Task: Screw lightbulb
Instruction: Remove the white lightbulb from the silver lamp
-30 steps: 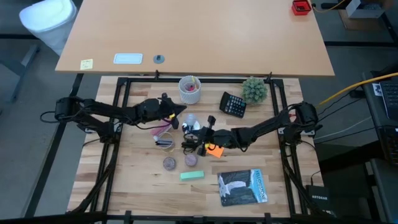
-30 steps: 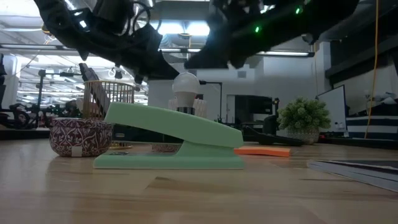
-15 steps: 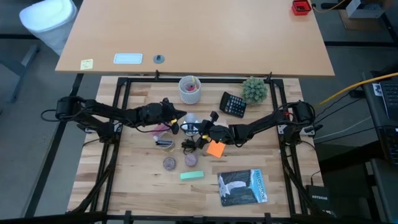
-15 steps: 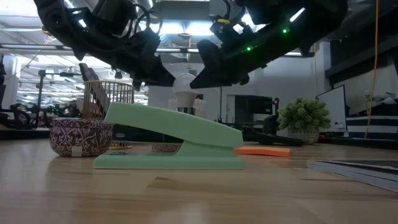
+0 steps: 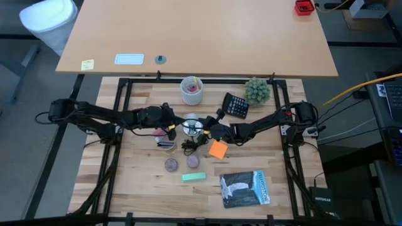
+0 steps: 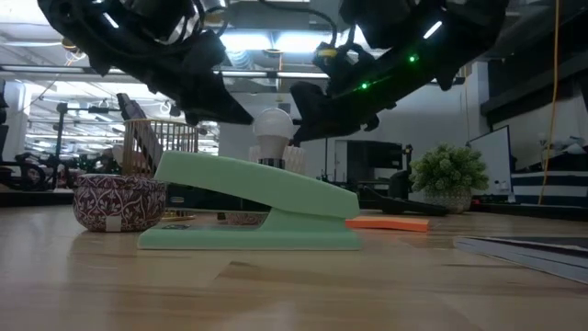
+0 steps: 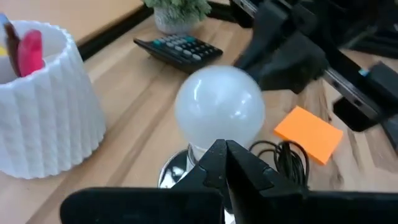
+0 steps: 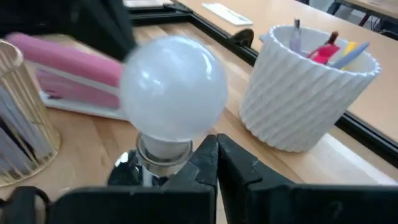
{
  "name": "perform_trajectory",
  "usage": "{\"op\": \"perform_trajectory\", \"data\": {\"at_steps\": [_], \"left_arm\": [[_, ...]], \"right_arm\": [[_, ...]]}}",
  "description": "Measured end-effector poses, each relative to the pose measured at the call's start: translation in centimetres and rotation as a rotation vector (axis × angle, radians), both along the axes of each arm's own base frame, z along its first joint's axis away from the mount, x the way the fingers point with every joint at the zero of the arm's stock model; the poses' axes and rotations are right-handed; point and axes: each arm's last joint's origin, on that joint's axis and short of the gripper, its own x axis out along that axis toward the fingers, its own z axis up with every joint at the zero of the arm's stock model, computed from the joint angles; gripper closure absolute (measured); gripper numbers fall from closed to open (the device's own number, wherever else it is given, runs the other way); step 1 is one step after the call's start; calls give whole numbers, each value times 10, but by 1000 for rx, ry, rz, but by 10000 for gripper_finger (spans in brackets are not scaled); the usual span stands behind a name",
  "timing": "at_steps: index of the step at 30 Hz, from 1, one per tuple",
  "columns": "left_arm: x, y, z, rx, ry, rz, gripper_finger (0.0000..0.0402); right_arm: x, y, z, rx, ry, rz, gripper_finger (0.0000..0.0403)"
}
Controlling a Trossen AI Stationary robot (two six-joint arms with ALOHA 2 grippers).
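The white lightbulb (image 5: pixel 191 125) stands upright with its silvery base in the round socket disc (image 7: pixel 173 172) near the table's middle; a black cord (image 5: pixel 191 146) runs from the disc. My left gripper (image 5: pixel 176 127) is shut and comes at the bulb (image 7: pixel 219 107) from the table's left. My right gripper (image 5: pixel 209 130) is shut and comes from the right. In the low view the two dark tips flank the bulb (image 6: pixel 274 126). My left gripper has its shut fingertips (image 7: pixel 221 151) at the bulb's lower part (image 7: pixel 205 147), just above the neck. It comes from the table's left, slanting down; I cannot tell whether the tips touch. My right gripper has its shut fingertips (image 8: pixel 211 148) beside the bulb's silvery neck (image 8: pixel 163 153). It comes from the table's right, slanting down; whether it touches I cannot tell. The bulb stays upright in the socket.
A white ribbed cup of pens (image 5: pixel 192 90) stands behind the bulb, a calculator (image 5: pixel 235 105) and a small plant (image 5: pixel 257 91) at the far right. An orange pad (image 5: pixel 217 149), a green stapler (image 5: pixel 194 177), a patterned bowl (image 6: pixel 119 200), a wire basket (image 5: pixel 166 144) and a book (image 5: pixel 244 188) lie nearer.
Both shut grippers have closed in on the bulb. The left has gone toward the table's near edge and sunk a little. The right has sunk and turned, its tip now beside the neck. The bulb has stayed upright in the socket.
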Motion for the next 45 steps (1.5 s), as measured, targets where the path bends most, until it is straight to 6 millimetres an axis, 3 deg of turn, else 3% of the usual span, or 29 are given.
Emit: {"op": "perform_trajectory", "data": {"at_steps": [9, 15, 23, 27, 38, 45], "left_arm": [[0, -11, 2, 14, -6, -29, 400], [-2, -14, 8, 35, -32, -40, 400], [-10, -9, 32, 191, -125, 63, 400], [-9, -3, 37, 264, -158, 87, 400], [-2, 23, 17, 181, -96, 164, 400], [4, 24, 2, 128, -52, 122, 400]], "right_arm": [[0, -19, 1, 0, -5, -49, 396], [-1, -19, 7, -40, 14, -28, 396], [-15, 11, 47, -75, -33, 66, 396], [-17, 25, 54, -58, -69, 135, 395], [-16, 32, 51, 60, -98, 221, 387], [-15, 30, 47, 70, -86, 211, 387]]}}
